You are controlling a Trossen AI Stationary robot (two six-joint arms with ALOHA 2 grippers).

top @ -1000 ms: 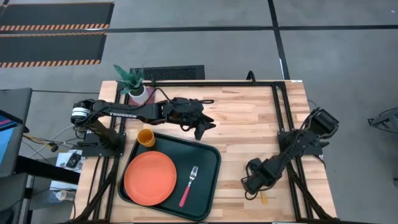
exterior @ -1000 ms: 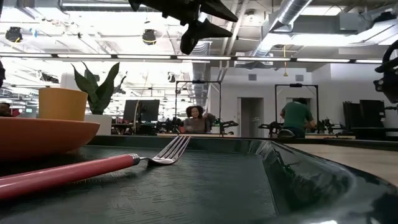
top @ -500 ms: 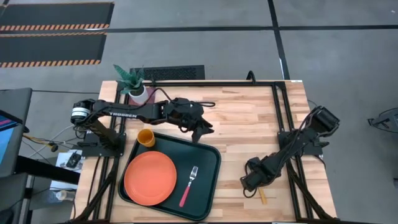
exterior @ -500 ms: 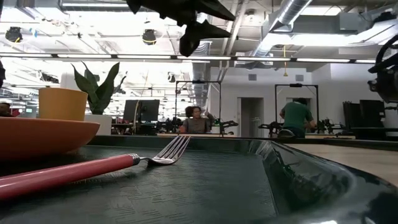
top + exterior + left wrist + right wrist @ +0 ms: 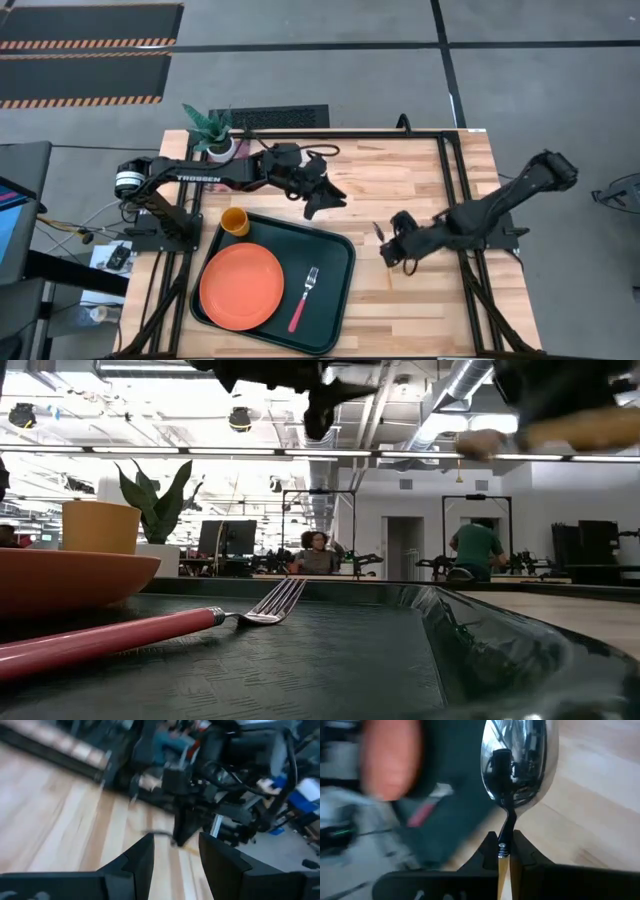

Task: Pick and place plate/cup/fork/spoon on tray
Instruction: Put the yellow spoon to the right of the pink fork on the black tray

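The dark green tray (image 5: 335, 250) lies at the table's near left. It carries the orange-red plate (image 5: 240, 285), the orange-yellow cup (image 5: 234, 221) at its far left corner, and the pink-handled fork (image 5: 303, 298). Just right of the tray, my right gripper (image 5: 392, 250) is shut on the spoon (image 5: 517, 765) above the table. The spoon's silver bowl sticks out from the fingers, and it shows blurred in the low view (image 5: 560, 432). My left gripper (image 5: 320, 197) hangs open and empty over the wood beyond the tray's far edge. My right gripper pinches the spoon's orange-yellow handle (image 5: 502, 866) between its two fingers, at the end by the metal neck. The spoon lies across the fingers, its bowl toward the table's far edge. It is lifted clear of the table.
A white pot with a green plant (image 5: 222, 150) stands at the table's far left corner. Bare wood (image 5: 400, 190) lies between the tray and the right arm's base. People (image 5: 475, 550) show in the room behind the table.
My right gripper has shut on the spoon near the table's near right. It has lifted the spoon off the wood and carried it up, toward the far edge and toward the tray. My left gripper has barely moved.
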